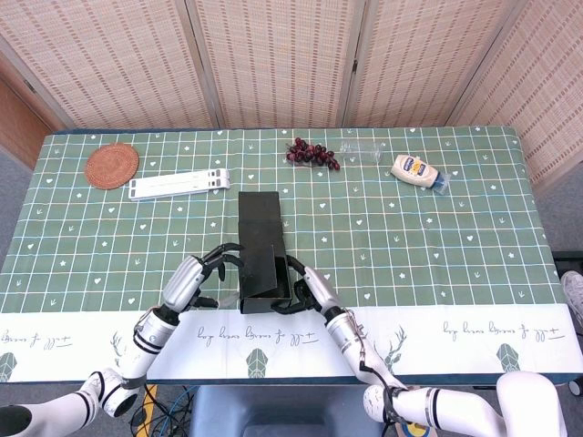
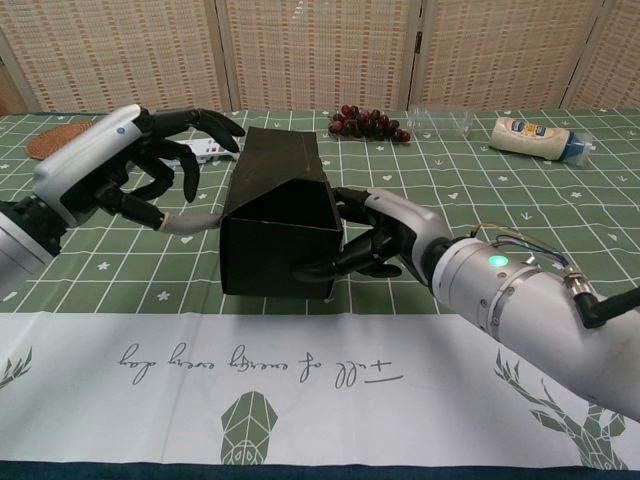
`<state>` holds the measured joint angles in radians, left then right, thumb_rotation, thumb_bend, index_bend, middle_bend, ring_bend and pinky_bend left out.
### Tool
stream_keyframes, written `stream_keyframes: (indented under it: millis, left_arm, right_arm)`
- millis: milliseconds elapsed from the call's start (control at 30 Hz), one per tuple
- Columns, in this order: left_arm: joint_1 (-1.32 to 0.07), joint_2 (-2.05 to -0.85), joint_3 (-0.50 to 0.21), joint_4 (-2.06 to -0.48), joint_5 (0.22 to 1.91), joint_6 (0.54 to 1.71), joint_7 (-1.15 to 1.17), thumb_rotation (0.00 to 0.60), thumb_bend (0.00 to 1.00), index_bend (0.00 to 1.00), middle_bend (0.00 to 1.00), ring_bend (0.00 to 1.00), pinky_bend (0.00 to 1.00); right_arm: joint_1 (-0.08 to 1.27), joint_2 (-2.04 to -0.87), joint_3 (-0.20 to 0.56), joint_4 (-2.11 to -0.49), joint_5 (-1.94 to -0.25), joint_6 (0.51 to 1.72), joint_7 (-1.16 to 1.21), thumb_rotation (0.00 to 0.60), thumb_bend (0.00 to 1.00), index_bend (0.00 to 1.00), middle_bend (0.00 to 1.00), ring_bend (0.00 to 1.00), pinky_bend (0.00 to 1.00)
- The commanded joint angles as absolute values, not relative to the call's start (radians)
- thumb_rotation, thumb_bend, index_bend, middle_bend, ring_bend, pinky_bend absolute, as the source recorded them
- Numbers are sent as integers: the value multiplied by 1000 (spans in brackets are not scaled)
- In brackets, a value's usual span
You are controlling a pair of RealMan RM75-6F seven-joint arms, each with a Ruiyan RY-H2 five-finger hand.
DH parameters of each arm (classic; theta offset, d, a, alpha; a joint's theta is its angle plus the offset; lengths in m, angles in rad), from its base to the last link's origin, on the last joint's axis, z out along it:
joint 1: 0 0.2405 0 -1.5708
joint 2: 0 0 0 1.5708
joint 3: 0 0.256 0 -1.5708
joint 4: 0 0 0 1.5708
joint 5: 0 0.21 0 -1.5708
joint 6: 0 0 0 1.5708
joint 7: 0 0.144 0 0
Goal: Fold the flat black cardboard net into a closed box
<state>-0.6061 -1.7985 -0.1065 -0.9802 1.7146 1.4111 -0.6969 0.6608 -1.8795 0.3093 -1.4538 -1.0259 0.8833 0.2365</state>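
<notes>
Box (image 1: 261, 264) sits lower centre of frame, near table (image 1: 455, 237) front edge. Your right hand (image 2: 385, 243) grips its right wall. Your left hand (image 2: 150, 165) spread apart, fingers at left side; contact unclear. Bottle (image 1: 417, 170) label unreadable; hem script illegible.

Left hand (image 2: 140, 165) hovers above the table with fingers curled and spread, holding nothing. Right hand (image 2: 385, 240) reaches in from the right, its fingers (image 2: 322, 268) curled and gripping the box's right wall.

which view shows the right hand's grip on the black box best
Chest view: the right hand is close and side-on, its fingers on the black box. Head view shows it small from above, at the box's near right corner.
</notes>
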Motion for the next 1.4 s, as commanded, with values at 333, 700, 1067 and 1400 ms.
stream_keyframes:
  millis: [333,700,1067,1400]
  left_arm:
    - [-655,-1931,-20,-693,1778,1467,-769,600,130,378,251,597,948]
    - [-665,-1969,37,-554,1797,1504,-798,600,130,378,255,596,948]
    - [-699,-1934,78,-573,1809,1480,-801,600,130,332,250,587,943]
    - [-737,-1903,104,-611,1821,1456,-783,600,130,342,248,590,941]
  right_arm:
    - [673,-1895,287,-1398,-1025,869,184,600,448,384,489,850,1000]
    - [674,-1908,265,-1352,-1076,866,182,600,454,383,476,850,1000]
    - [670,-1905,251,-1346,-1112,864,181,600,461,383,465,850,1000]
    - [665,-1900,239,-1342,-1138,867,179,600,475,383,457,850,1000]
